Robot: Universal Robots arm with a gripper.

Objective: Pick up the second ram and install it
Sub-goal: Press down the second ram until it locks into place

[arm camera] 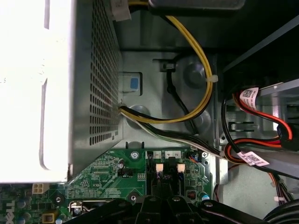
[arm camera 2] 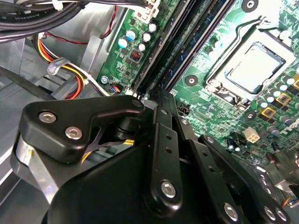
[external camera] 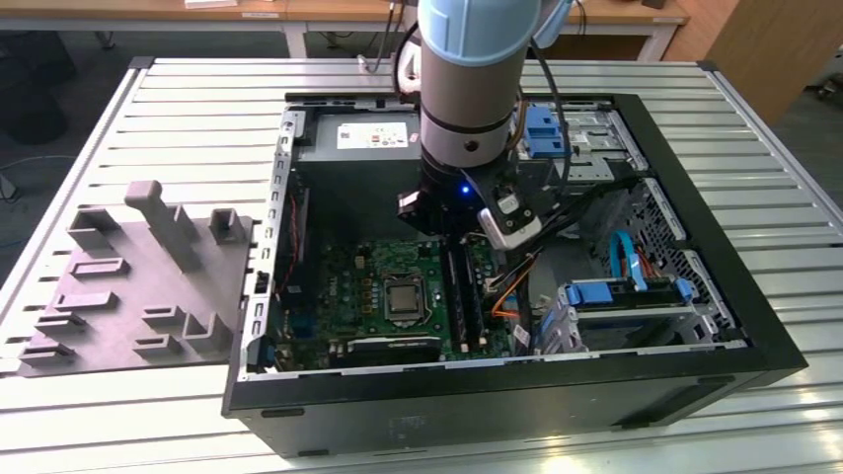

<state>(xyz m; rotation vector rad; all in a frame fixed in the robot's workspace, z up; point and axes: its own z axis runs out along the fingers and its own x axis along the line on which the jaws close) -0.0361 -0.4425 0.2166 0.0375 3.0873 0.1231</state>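
Exterior view: gripper (external camera: 455, 240) lowered into the open computer case (external camera: 737, 326), tips at the memory slots on the motherboard (external camera: 375, 296). Second wrist view: gripper (arm camera 2: 156, 105) drawn narrow, the second ram (arm camera 2: 181, 49) running straight ahead of its tips, in a slot. First wrist view: white slot clips (arm camera: 159, 167) just beyond the gripper (arm camera: 161, 204). Step judged: seating; calls for straight downward pressure

The open computer case (external camera: 737, 326) lies on the table (external camera: 197, 109), the motherboard (external camera: 349, 286) inside it; a moulded tray (external camera: 132, 286) sits at the exterior view's left.
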